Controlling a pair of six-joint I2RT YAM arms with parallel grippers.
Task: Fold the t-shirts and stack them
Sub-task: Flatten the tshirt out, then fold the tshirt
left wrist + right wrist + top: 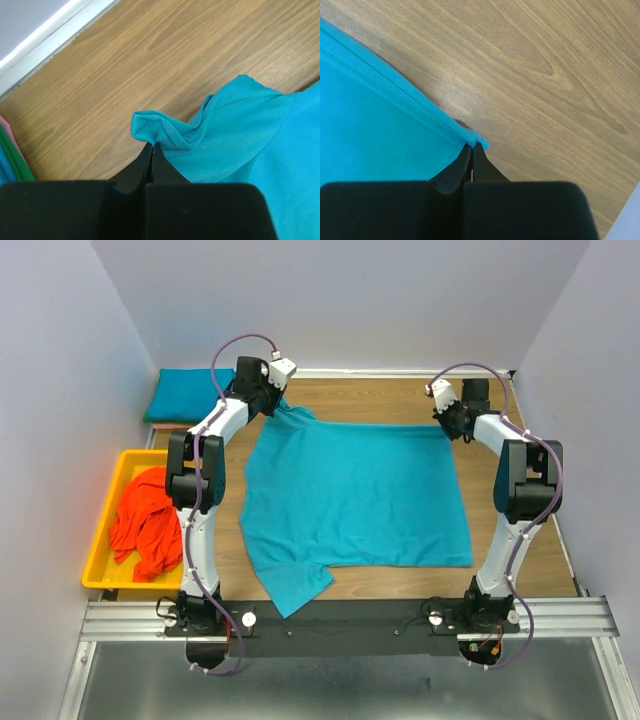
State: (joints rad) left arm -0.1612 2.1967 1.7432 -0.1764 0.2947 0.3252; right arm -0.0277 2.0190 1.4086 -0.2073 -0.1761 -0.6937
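the left hand [152, 146] is pressed together on a bunched sleeve tip of the teal t-shirt [355, 495]. the cloth puckers into folds just ahead of its fingertips and fans out to that hand's right. the right hand [473, 146] is pinched on the same shirt, its fingertips closed over a hemmed corner. the rest of the cloth lies to that hand's left, with bare wood of the surface [400, 405] ahead of it and to its right. between the two hands the shirt lies spread flat on the surface. its far edge runs from one hand to the other and its body reaches back toward the arm bases. a second sleeve sticks out at the near corner on the left hand's side. well apart from the left hand, back toward that arm's base and on its outer side, an orange t-shirt [145, 522] lies crumpled in a yellow tray [126, 466]. near the left hand, on its outer side at the far corner, sits a folded teal cloth [186, 395]. the left wrist view shows green and pink edges at its left margin, too little to tell what they are.
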